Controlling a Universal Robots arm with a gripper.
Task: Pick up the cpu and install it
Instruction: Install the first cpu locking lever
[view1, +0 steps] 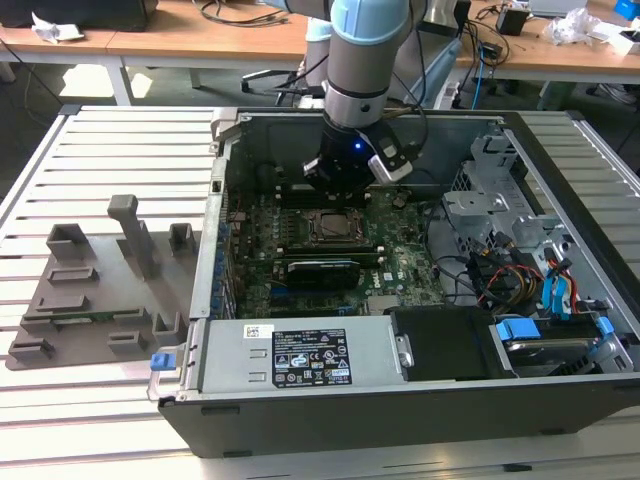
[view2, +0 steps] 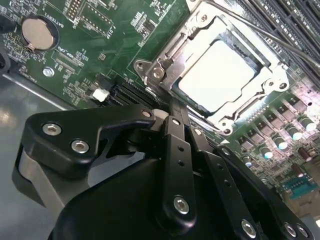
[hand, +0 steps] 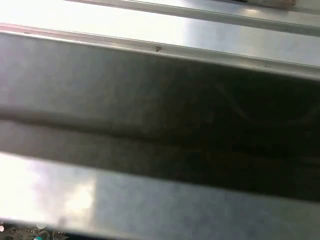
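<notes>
The small flat silver-grey square cpu (view2: 216, 76) lay seated inside the metal socket frame (view2: 161, 59) on the green motherboard (view2: 107, 37). The black gripper (view2: 176, 131) hovered at its twelve o'clock, fingers (view2: 178, 165) closed together, holding nothing.

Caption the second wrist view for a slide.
Gripper poised beside the motherboard socket, where the silver cpu already sits inside its metal frame.

- From the exterior view we look down from high in front at the open computer case (view1: 400, 300) and the arm (view1: 365, 60).
- In the second wrist view we sit close above the motherboard (view2: 100, 45), past the gripper's links, sharing its socket (view2: 220, 75) with the exterior view.
- In the first wrist view we face a case wall (hand: 160, 125) at close range.
</notes>
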